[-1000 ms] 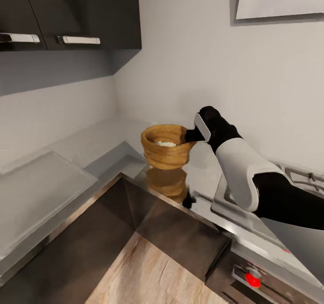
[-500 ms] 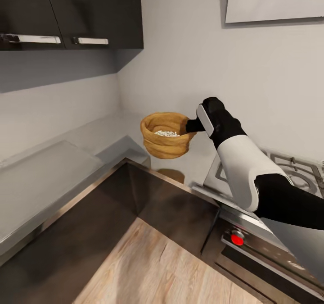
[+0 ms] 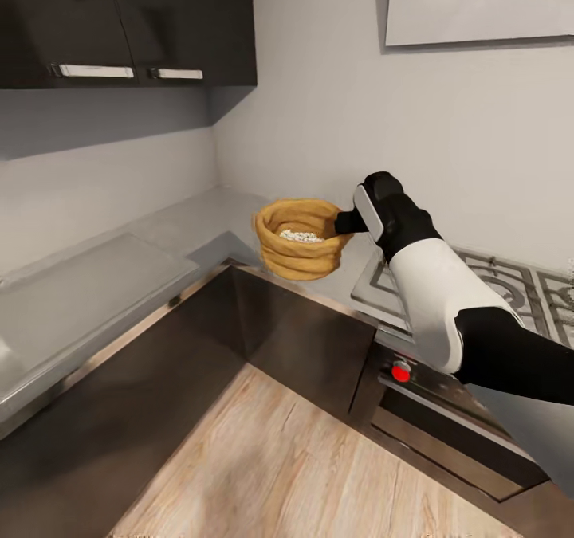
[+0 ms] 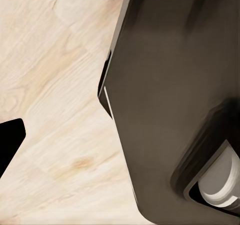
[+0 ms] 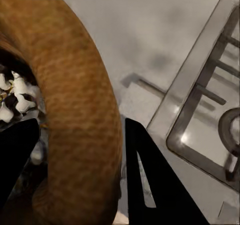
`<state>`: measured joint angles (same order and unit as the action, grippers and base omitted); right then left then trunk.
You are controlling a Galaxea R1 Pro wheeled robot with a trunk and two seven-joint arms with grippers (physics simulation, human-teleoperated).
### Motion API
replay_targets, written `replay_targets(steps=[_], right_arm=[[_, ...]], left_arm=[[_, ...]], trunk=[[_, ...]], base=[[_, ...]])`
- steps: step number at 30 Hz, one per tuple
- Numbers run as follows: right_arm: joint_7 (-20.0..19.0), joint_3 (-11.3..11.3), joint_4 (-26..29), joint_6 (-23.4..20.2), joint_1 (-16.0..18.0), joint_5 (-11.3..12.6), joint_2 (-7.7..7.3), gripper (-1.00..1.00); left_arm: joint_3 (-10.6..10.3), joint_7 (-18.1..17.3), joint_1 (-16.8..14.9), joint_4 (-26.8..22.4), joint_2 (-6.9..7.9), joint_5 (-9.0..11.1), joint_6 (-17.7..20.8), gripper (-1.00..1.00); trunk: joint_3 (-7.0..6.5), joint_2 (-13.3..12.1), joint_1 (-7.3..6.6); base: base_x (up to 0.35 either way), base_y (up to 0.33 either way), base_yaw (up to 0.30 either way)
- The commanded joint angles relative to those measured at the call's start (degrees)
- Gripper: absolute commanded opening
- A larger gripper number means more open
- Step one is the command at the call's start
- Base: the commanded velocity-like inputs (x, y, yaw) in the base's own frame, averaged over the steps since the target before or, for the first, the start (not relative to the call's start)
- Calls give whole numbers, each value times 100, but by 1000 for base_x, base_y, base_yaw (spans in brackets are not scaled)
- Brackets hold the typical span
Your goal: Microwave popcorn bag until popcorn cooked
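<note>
The popcorn bag (image 3: 298,239), a squat tan-brown sack with a rolled rim and white kernels inside, hangs in the air above the corner of the grey countertop (image 3: 187,231). My right gripper (image 3: 344,223) is shut on the bag's rim on its right side. In the right wrist view the rim (image 5: 85,100) passes between the two black fingers (image 5: 150,185), with kernels showing inside. The left wrist view shows one black fingertip (image 4: 9,140) over the wood floor. The microwave is out of view.
A gas hob (image 3: 510,283) with grey grates lies just right of the bag, over a dark oven front with a red knob (image 3: 401,371). Dark upper cabinets (image 3: 159,20) hang at the top left. Dark base cabinets line the corner above a wooden floor (image 3: 279,458).
The bag has come up off the countertop in my right gripper and back toward the counter's front edge. The whole picture has shifted, so the camera has drawn back.
</note>
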<state>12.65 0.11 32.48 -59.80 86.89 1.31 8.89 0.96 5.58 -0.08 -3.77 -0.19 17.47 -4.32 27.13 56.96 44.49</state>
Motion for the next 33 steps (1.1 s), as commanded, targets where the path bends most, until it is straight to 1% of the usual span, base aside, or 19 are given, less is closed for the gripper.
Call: replay_targets(steps=[1, 4, 5, 8, 18, 21, 33], right_arm=[[10, -2, 4, -20, 3, 68, -57, -100], [0, -5, 4, -20, 3, 82, -323, -100], [-4, -3, 4, -20, 3, 86, -390, -100], [-14, 11, -28, -20, 3, 88, -469, -100], [-33, -2, -57, -20, 3, 96, -525, -100], [-27, -14, -58, -20, 3, 97, -505, -100], [-25, 0, -24, -20, 3, 89, -511, -100]], left_arm=[[8, 13, -1, -1, -4, 19, -16, 100], [8, 13, -1, -1, -7, 20, -16, 100], [4, 13, -1, -1, -7, 18, -14, 100], [0, 13, -1, -1, -7, 13, -9, 100], [-1, 13, -1, -1, -8, 11, -7, 100], [0, 13, -1, -1, -8, 11, -7, 100], [0, 13, -1, 12, -8, 20, -7, 100]], trunk=[[6, 4, -3], [6, 4, -3], [6, 4, -3], [6, 4, -3], [6, 4, -3], [6, 4, -3], [6, 4, -3]], base=[[-345, 0, 0], [-345, 0, 0], [-345, 0, 0], [-345, 0, 0], [-345, 0, 0], [-345, 0, 0], [-345, 0, 0]])
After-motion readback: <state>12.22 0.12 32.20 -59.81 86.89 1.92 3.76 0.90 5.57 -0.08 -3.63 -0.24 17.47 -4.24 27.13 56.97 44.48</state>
